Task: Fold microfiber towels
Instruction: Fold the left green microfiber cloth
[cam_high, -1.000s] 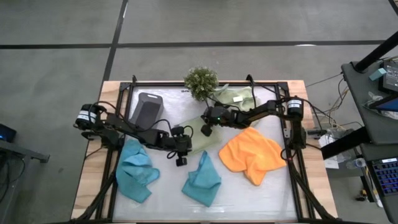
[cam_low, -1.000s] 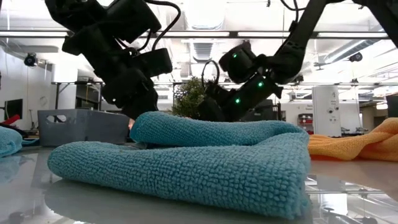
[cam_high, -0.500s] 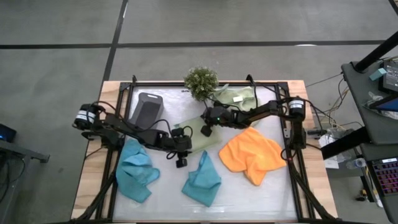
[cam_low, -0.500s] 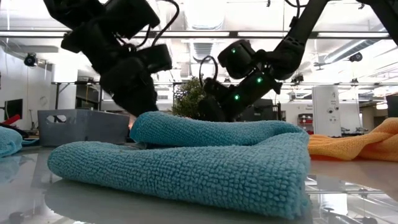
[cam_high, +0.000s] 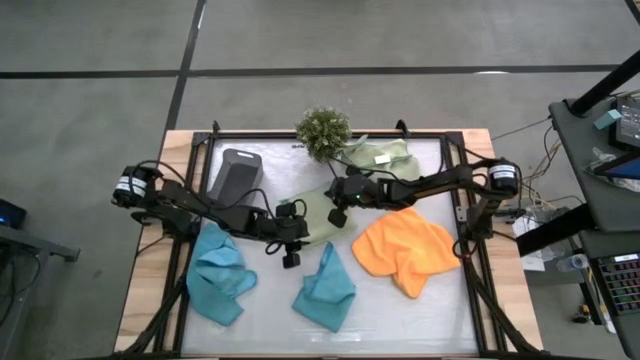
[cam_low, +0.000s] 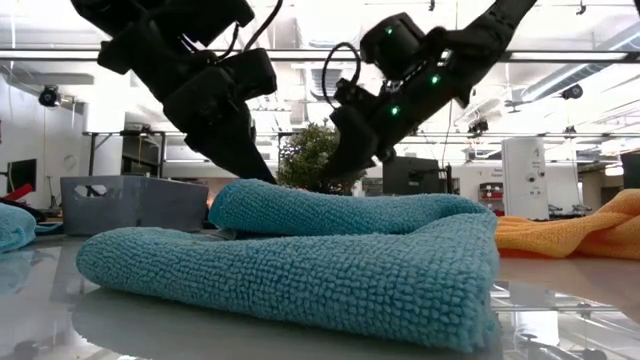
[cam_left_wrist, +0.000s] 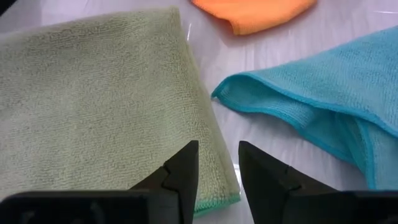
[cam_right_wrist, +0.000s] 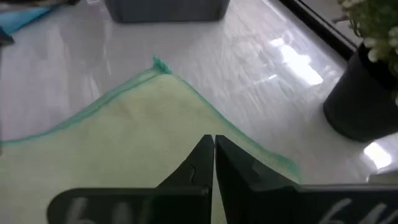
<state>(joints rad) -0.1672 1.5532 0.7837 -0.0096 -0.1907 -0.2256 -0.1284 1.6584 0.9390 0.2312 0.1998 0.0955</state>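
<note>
white tabletop holds the green towel (cam_high: 318, 213) mid-table, soft, limp and light, best pinched at a corner. left gripper (cam_left_wrist: 217, 163) hovers part-open over its edge, holding nothing; right gripper (cam_right_wrist: 214, 155) is closed above its far corner, seemingly empty.

Five microfiber towels lie on the white table top. A pale sage-green towel (cam_high: 318, 213) lies spread flat near the middle, its teal-stitched edge showing; one corner (cam_right_wrist: 160, 64) points toward the far side. A second sage-green towel (cam_high: 378, 157), rumpled and bearing a small white tag (cam_high: 382, 158), sits at the far edge, right of centre. The bright orange towel (cam_high: 406, 249) lies crumpled and partly doubled over on the right. Two teal-blue towels lie toward the near side: one (cam_high: 220, 273) bunched at the left, the other (cam_high: 325, 289) loosely folded near the middle, close to the flat green towel's near corner.
</note>
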